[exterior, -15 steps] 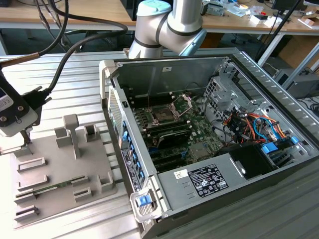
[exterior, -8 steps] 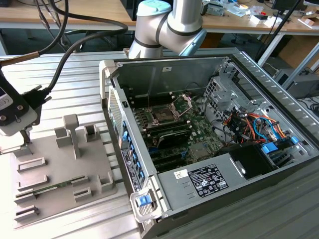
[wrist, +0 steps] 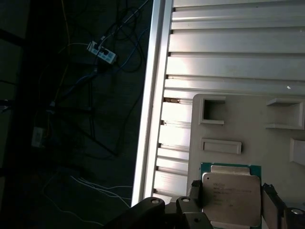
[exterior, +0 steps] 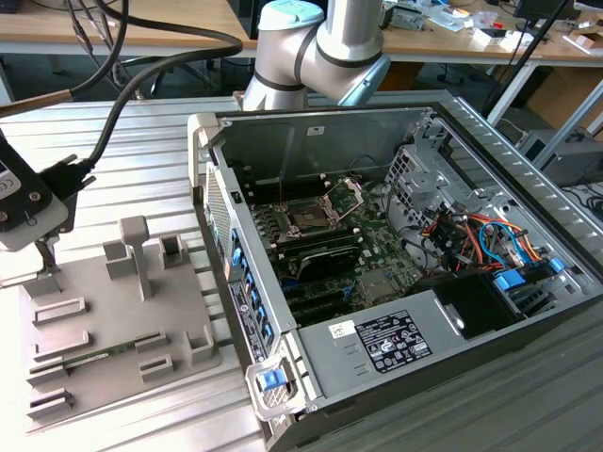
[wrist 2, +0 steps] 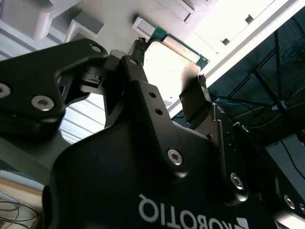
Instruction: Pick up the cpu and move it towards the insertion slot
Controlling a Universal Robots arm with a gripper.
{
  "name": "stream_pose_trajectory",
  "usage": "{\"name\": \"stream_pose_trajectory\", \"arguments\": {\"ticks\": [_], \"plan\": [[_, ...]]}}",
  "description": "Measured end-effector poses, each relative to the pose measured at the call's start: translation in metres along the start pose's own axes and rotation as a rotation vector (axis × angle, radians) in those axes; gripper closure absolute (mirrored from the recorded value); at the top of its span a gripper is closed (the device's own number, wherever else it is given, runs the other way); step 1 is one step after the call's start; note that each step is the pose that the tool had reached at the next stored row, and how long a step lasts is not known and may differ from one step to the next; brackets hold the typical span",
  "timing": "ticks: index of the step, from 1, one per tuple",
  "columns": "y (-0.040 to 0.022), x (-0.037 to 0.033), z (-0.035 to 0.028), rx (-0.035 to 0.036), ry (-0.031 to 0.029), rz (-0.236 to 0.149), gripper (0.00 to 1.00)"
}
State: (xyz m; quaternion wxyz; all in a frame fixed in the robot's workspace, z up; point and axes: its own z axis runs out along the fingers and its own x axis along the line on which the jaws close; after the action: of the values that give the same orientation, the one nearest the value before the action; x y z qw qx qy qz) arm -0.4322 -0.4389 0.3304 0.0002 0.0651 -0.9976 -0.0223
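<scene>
Tool (wrist: 231, 189) astride cpu (wrist: 232, 202) w/ illegible top print (wrist: 229, 191)

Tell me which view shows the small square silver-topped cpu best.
First wrist view: the small square cpu, silver metal top and green edge, faces the camera at the black gripper. Second wrist view: the cpu oblique, glare-washed, partly behind the gripper. Exterior view: too small to tell at the grey plastic tray.

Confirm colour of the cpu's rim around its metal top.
Green rim, framing a pale silver top on the cpu; clearest in the first wrist view.
</scene>
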Motion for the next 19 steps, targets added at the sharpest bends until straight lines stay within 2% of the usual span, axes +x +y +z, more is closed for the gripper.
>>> {"name": "stream_pose_trajectory", "arguments": {"ticks": [19], "plan": [[0.0002,0.0,-0.0041,0.0,0.0,0.0,0.45]]}}
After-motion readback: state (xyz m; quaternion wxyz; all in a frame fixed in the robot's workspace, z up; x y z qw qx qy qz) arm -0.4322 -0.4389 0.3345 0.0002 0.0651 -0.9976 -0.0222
